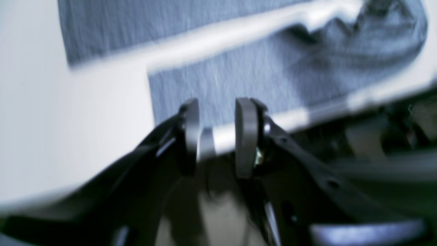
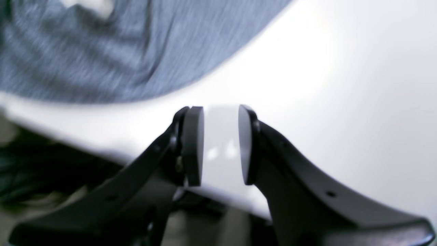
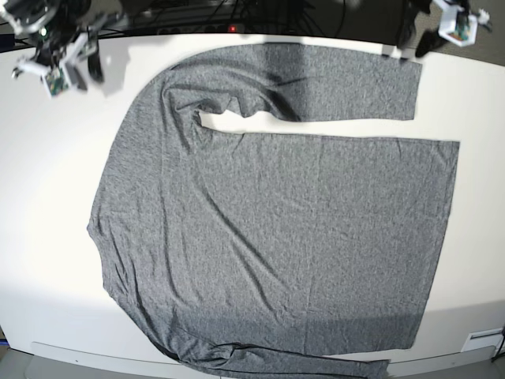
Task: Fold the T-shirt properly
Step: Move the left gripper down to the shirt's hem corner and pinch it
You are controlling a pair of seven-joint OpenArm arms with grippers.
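Observation:
The heather-grey T-shirt lies spread flat on the white table, one long sleeve stretched along the back and the other along the front edge. My left gripper hovers at the back right, just past that sleeve's cuff. In the left wrist view it is open and empty, with the T-shirt beyond it. My right gripper hangs at the back left, clear of the shoulder. In the right wrist view it is open over bare table, the T-shirt at upper left.
Dark cables run behind the table's back edge. A small white fitting sits at the front right corner. Bare table borders the shirt on the left and right.

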